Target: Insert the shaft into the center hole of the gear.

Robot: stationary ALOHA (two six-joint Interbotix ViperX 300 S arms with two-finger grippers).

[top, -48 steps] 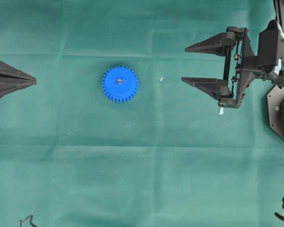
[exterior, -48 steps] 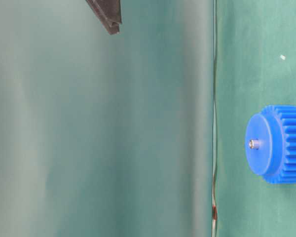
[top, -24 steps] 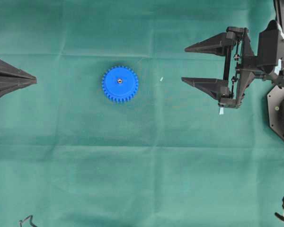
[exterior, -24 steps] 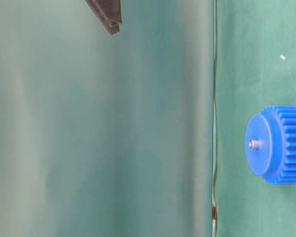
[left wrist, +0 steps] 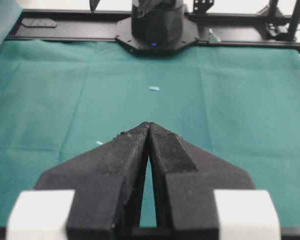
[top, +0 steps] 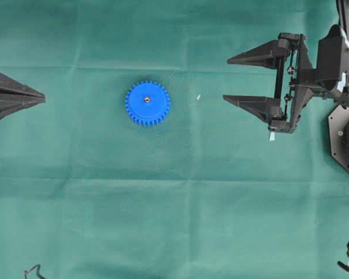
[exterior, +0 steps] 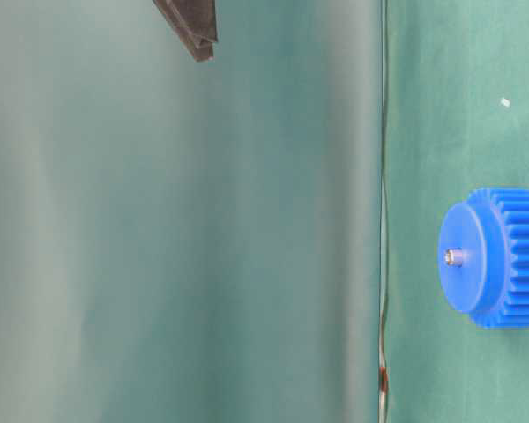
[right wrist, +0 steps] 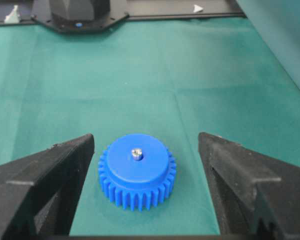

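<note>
Green cloth covers your whole counter (top: 174, 221), and from overhead you see it creased in a grid, with the right pincer (top: 225, 78) at the right side and the left pincer (top: 43, 99) poking in from the left edge, both well apart from the gear (top: 147, 103) lying flat between them. Your wrist views settle the pincers: the left wrist camera shows its two black fingers (left wrist: 125, 165) pressed together at the tips with nothing between them, and the right wrist camera shows its fingers (right wrist: 55, 170) spread wide, the blue gear sitting on the cloth ahead, framed between them but untouched. The table-level view gives you what overhead cannot: the shaft (exterior: 454, 257) stands in the center hole (top: 146, 99) with its silvery end poking out a little past the gear's flat face. Your left wrist view does not show the gear at all; it shows instead a pale blue chip (left wrist: 154, 89) on the cloth, and a tiny white speck (top: 198, 97) lies just right of the gear overhead. Against the earlier frames, nothing you see has shifted: gear, shaft and both pincers sit as they did.
</note>
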